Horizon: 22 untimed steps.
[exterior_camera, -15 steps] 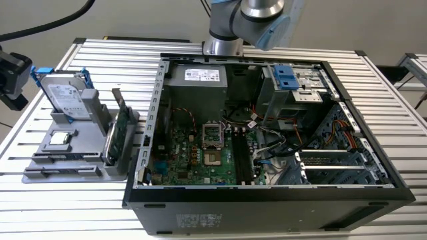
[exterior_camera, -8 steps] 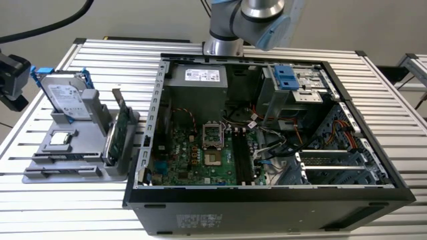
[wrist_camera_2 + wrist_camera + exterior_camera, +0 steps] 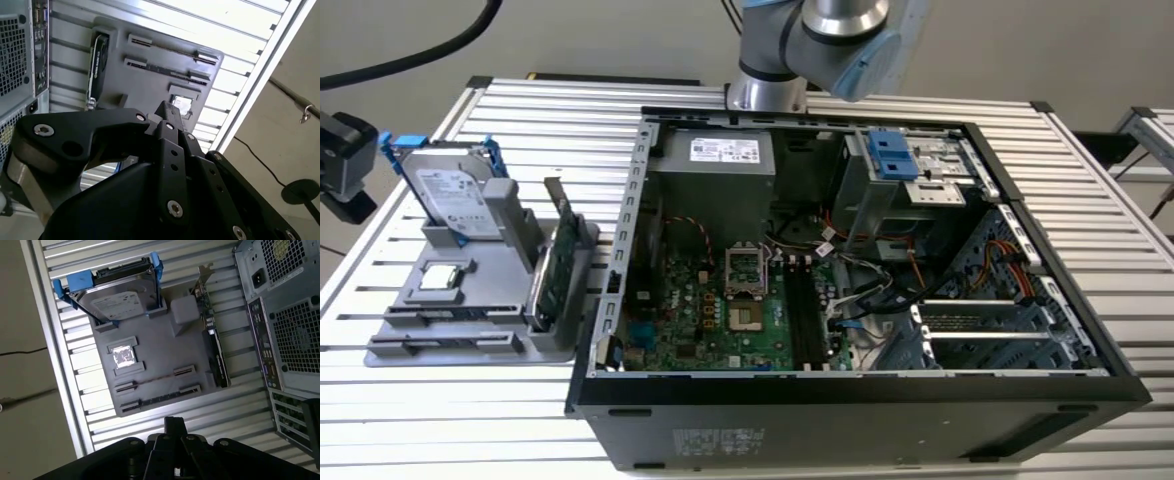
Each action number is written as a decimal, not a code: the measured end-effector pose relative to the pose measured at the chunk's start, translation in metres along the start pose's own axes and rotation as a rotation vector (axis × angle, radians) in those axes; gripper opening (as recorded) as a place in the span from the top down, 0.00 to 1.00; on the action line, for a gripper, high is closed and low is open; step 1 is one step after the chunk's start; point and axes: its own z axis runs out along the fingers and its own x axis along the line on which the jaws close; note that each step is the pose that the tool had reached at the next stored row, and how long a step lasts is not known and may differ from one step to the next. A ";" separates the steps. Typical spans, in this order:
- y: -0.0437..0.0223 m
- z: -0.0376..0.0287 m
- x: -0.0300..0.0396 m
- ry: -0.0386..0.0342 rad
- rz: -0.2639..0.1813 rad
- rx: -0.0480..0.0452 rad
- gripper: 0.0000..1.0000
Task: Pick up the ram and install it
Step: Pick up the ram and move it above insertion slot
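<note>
A thin dark strip that I take for the ram point(image 3: 160, 399) stands on edge between two end holders along one edge of the grey parts tray point(image 3: 150, 345); it also shows in the second wrist view as the ram point(image 3: 167, 48). High above the slatted table beside that tray edge hangs my gripper point(image 3: 172, 421), well apart from the ram. Its black fingers meet at one tip, shut on nothing, as the gripper point(image 3: 165, 109) also shows in the second wrist view. The open computer case point(image 3: 854, 390) has black memory slots point(image 3: 801, 315) on its green motherboard.
On the tray stand a silver hard drive with blue rails point(image 3: 117, 297), a green expansion card point(image 3: 215, 350) upright, and a small square chip point(image 3: 123, 355). The case's rear panel point(image 3: 280, 330) lies next to the tray. The table's edge point(image 3: 50, 355) runs close by.
</note>
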 end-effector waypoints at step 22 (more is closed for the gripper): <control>-0.0007 -0.0001 0.0006 -0.0092 0.186 0.0032 1.00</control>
